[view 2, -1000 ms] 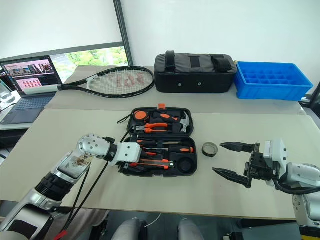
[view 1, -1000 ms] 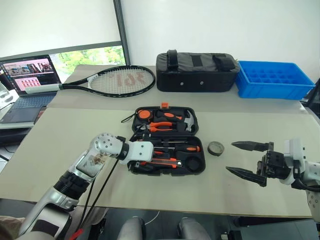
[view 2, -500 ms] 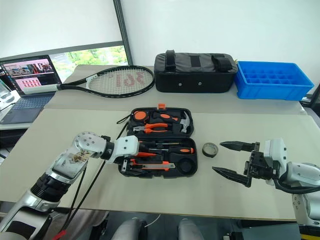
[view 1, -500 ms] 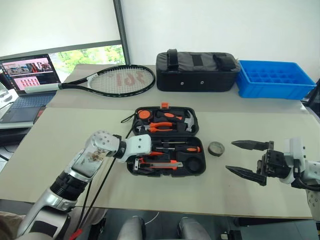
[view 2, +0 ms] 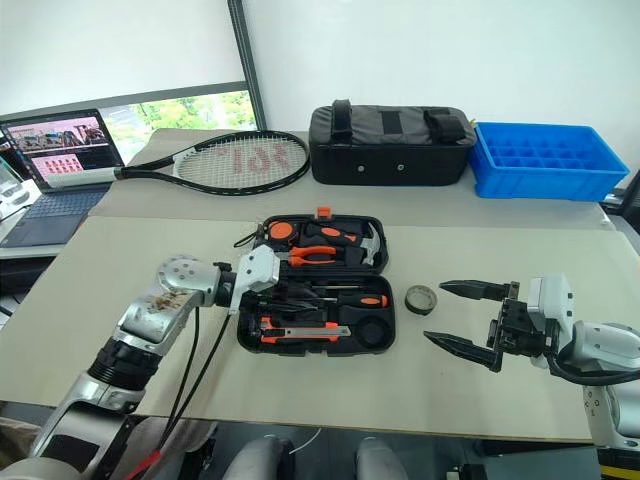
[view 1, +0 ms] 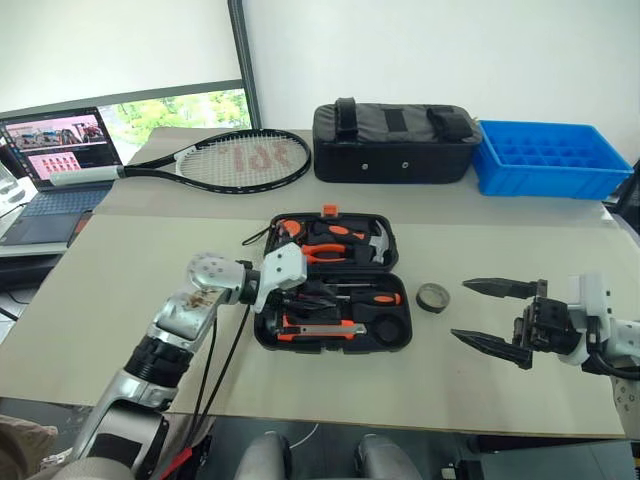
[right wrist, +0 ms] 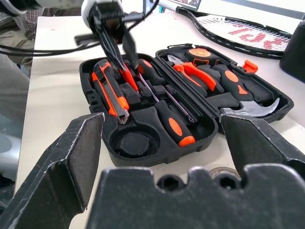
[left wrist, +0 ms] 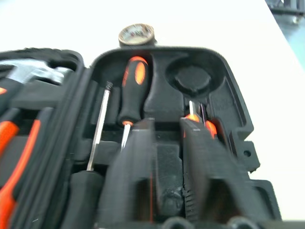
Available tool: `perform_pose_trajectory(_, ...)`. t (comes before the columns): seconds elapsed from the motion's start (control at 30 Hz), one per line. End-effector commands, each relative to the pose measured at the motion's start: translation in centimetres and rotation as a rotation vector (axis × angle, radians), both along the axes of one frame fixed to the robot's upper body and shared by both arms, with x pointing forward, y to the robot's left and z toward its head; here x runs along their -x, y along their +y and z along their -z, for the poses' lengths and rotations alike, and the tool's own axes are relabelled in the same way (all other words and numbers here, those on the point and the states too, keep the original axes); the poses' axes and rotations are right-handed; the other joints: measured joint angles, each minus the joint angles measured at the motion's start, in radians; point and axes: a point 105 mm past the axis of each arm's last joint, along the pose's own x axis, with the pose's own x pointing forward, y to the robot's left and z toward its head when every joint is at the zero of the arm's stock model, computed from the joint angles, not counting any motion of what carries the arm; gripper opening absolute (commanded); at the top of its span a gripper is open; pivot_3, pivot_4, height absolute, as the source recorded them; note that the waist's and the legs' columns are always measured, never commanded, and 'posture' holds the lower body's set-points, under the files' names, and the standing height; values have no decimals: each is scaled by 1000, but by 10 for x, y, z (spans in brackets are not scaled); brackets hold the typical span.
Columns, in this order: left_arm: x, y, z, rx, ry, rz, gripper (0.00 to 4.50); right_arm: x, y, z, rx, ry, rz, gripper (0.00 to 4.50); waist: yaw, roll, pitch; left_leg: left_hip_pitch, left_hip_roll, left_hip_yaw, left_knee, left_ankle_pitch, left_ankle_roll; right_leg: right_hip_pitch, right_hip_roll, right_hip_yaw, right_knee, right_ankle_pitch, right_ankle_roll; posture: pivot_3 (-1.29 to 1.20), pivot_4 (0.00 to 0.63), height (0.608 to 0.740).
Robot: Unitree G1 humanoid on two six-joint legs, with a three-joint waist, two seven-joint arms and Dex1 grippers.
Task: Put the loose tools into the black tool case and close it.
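The black tool case [view 1: 404, 338] lies open at the table's middle. Pliers and a hammer [view 1: 372, 246] sit in its rear half. An orange-black screwdriver [view 1: 374, 297] and an orange-black utility knife [view 1: 320, 329] lie in its front half. My left gripper [view 1: 306, 289] hangs nearly shut over the left part of the front half, pointing right and down, with nothing clearly between its fingers [left wrist: 128, 171]. A small dark tape roll [view 1: 432, 296] lies on the table just right of the case. My right gripper [view 1: 490, 316] stands open right of the roll, apart from it.
A tennis racket [view 1: 240, 160], a black fabric bag [view 1: 395, 142] and a blue plastic tray [view 1: 545, 158] line the back of the table. A laptop [view 1: 55, 160] stands at the far left. Bare tabletop lies in front of the case.
My left gripper lifted off the front half of the case, turned and closed partway. The utility knife now lies uncovered in the case. The right arm has not moved.
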Motion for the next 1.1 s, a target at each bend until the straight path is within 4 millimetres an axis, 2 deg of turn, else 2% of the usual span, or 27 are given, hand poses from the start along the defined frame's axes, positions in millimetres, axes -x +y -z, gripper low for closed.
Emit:
perform_pose_trajectory(0.03, 1, 3, 12, -73, -47, 27, 74, 2, -1, -12, 3, -62, 1, 4500, 1, 0, 0, 0, 0, 0, 0, 0, 0, 0, 0, 0, 0, 0, 0, 0, 150, 708)
perform_pose_trajectory(0.13, -1, 10, 29, -152, -68, 31, 74, 3, -1, -11, 2, -58, 2, 4500, 2, 0, 0, 0, 0, 0, 0, 0, 0, 0, 0, 0, 0, 0, 0, 0, 150, 708)
perform_pose_trajectory(0.43, 0, 14, 45, -223, -79, 58, 74, 2, -1, -13, 1, -62, 5, 4500, 2, 1, -1, 1, 0, 0, 0, 0, 0, 1, 0, 0, 0, 0, 0, 0, 150, 708)
perform_pose_trajectory(0.47, -3, 13, 43, -208, -92, 46, 74, 3, -1, -12, 1, -62, 6, 4500, 2, 1, -1, 1, 0, 0, 0, 0, 0, 1, 0, 0, 0, 0, 0, 0, 150, 708)
perform_pose_trajectory(0.6, -18, -5, 2, 35, -120, -42, 74, 3, 0, -11, -2, -59, 5, 4500, 3, 1, -1, 1, 0, 0, 0, 0, 0, 2, 0, 0, 0, 0, 0, 0, 150, 708)
perform_pose_trajectory(0.77, -12, -12, -20, 178, -111, -13, 74, 2, 1, -11, -3, -59, 2, 4500, 2, 1, -1, -1, 0, 0, 1, 0, 0, 0, 0, 0, 0, 0, 0, 0, 150, 708)
perform_pose_trajectory(0.83, -1, -13, -25, 222, -68, 47, 74, 2, 1, -10, -3, -58, 0, 4500, 0, 1, -1, -1, 0, 0, 0, 0, 0, 0, 0, 0, 0, 0, 0, 0, 150, 708)
perform_pose_trajectory(1.1, 7, 10, 15, -53, -54, 131, 74, 0, 0, -11, -1, -62, 1, 4500, 0, 1, -1, 0, 0, 0, 1, 0, 0, 0, 0, 0, 0, 0, 0, 0, 150, 708)
